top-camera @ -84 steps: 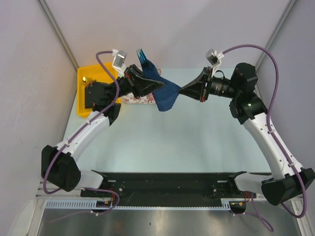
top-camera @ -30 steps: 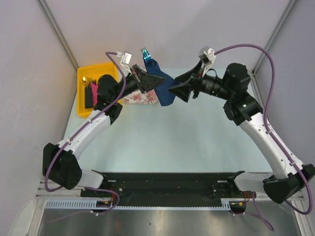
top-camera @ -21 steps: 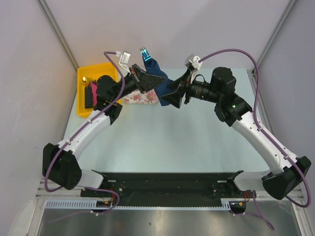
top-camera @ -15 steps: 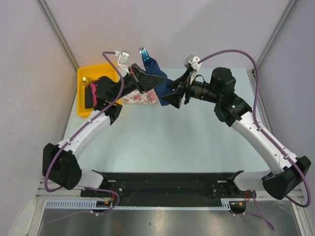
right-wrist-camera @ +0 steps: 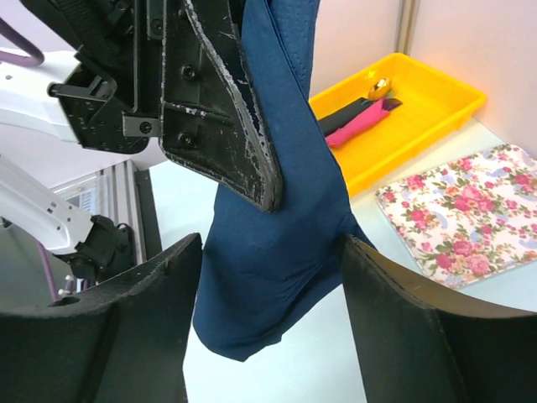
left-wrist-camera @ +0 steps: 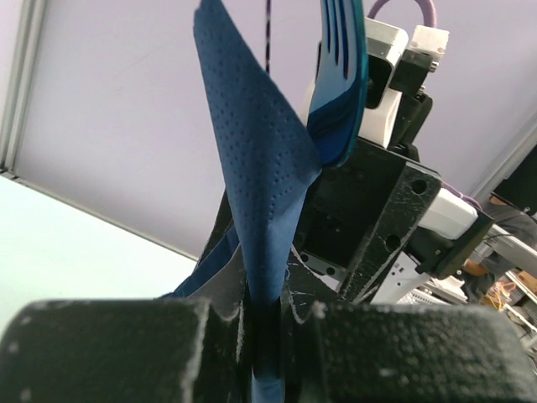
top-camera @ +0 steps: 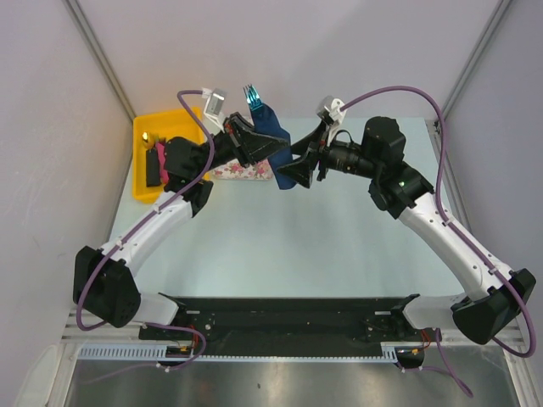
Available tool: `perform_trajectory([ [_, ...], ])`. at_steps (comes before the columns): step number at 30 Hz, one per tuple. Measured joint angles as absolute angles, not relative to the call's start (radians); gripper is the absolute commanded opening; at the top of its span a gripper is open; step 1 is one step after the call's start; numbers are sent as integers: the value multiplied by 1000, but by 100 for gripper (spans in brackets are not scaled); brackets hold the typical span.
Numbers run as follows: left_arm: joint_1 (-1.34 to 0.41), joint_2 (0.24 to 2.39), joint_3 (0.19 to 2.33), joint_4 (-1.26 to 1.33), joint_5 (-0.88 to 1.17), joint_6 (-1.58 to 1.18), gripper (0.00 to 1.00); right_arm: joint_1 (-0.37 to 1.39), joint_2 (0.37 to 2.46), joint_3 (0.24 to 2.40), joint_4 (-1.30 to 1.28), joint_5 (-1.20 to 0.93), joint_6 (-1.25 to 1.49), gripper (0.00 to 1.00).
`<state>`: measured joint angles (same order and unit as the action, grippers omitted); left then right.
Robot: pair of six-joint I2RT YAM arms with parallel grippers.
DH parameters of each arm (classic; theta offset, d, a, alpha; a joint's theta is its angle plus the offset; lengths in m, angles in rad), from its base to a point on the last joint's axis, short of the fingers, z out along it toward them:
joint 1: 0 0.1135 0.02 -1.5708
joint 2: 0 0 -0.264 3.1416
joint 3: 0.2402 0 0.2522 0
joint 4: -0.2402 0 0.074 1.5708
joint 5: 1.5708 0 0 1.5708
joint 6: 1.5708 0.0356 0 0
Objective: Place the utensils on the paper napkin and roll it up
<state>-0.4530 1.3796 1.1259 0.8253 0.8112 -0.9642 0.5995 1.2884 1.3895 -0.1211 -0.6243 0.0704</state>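
The dark navy paper napkin [top-camera: 273, 140] hangs in the air over the table's back, pinched in my shut left gripper [top-camera: 257, 146]. A blue fork [top-camera: 249, 93], one of the utensils, sticks up out of the napkin's fold with its tines on top. The left wrist view shows the napkin [left-wrist-camera: 262, 193] running down between the jaws and the fork [left-wrist-camera: 340, 75] behind it. My right gripper [top-camera: 297, 167] stands open, its jaws either side of the napkin's hanging lower part [right-wrist-camera: 268, 285], just under the left finger [right-wrist-camera: 220, 101].
A pink-and-white floral mat [top-camera: 242, 170] lies on the table below the grippers, also seen in the right wrist view [right-wrist-camera: 470, 210]. The yellow tray [top-camera: 153, 127] at the back left holds black and pink rolled napkins and a gold-tan piece [right-wrist-camera: 377, 86].
The right gripper has let go of the napkin's corner and moved left and closer to the left gripper, so the napkin now hangs between its open jaws. The left gripper has kept its hold.
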Motion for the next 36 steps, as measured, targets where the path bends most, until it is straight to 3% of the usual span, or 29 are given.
perform_trajectory([
  [13,-468,1380,1126,868,850,-990,0,598,1291,1375,-60,-770,118,35],
  [20,-469,1380,1126,881,873,-994,0,588,1305,1375,-31,-818,149,32],
  [26,-469,1380,1126,882,894,-994,0,585,1315,1375,-17,-846,176,20],
  [29,-469,1379,1126,883,899,-994,0,582,1320,1375,-9,-864,192,0],
  [32,-467,1378,1126,881,903,-992,0,581,1325,1375,-1,-874,200,0],
  [34,-467,1375,1126,875,902,-986,4,580,1325,1375,1,-874,203,0],
  [35,-466,1372,1126,867,902,-979,15,580,1325,1375,2,-874,206,0],
  [36,-464,1369,1126,856,901,-973,19,580,1326,1375,2,-873,208,0],
])
